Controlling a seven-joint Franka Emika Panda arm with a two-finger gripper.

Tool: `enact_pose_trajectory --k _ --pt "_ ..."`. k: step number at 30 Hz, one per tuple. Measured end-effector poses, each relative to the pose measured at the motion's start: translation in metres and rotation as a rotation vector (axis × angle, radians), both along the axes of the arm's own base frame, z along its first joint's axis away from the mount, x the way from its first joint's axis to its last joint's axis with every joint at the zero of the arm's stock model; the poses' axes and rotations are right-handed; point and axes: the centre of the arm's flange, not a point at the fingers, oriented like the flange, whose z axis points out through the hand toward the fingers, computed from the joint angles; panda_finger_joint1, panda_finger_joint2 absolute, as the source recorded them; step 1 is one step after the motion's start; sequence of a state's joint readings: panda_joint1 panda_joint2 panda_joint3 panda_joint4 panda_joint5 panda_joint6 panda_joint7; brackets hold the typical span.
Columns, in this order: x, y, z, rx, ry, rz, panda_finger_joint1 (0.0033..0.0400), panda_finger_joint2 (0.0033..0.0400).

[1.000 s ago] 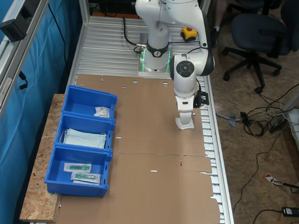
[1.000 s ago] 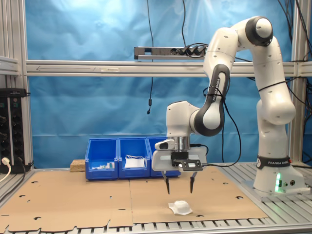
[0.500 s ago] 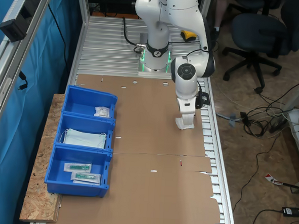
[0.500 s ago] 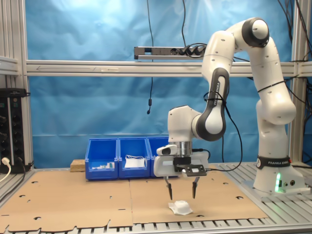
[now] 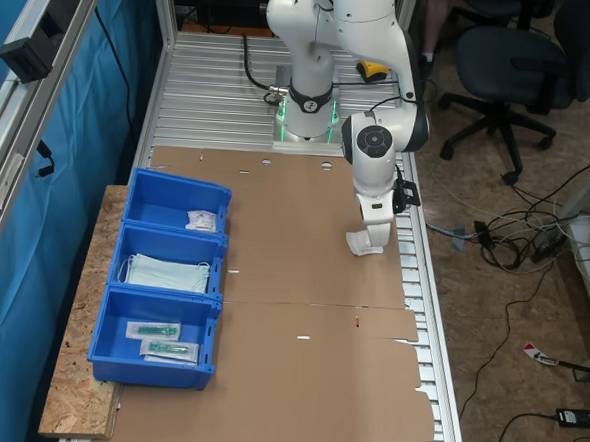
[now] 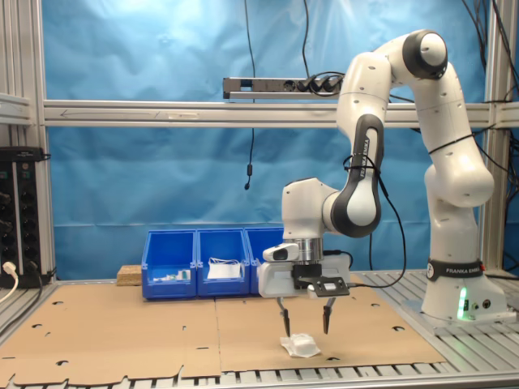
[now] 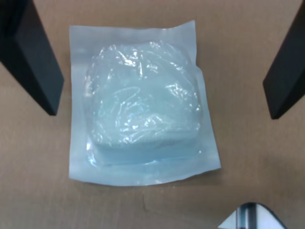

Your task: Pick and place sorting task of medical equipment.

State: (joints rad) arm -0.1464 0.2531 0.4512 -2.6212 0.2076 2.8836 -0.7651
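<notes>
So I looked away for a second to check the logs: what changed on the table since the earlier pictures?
The open gripper came down over the white packet, its fingers now on either side of it, nothing gripped yet. The packet lies where it was on the cardboard, and the three blue bins and their contents are unchanged.

Three blue bins [image 5: 172, 274], two white packets [image 7: 143, 102], two green-part packets [image 5: 163, 338].
</notes>
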Motion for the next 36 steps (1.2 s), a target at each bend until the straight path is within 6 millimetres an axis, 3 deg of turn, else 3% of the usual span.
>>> enact_pose_trajectory --k 28,36 --pt "-0.002 0.0 -0.02 0.014 -0.012 -0.003 0.04 0.04" --pt "0.009 0.0 -0.016 0.022 -0.051 -0.013 0.04 0.04"
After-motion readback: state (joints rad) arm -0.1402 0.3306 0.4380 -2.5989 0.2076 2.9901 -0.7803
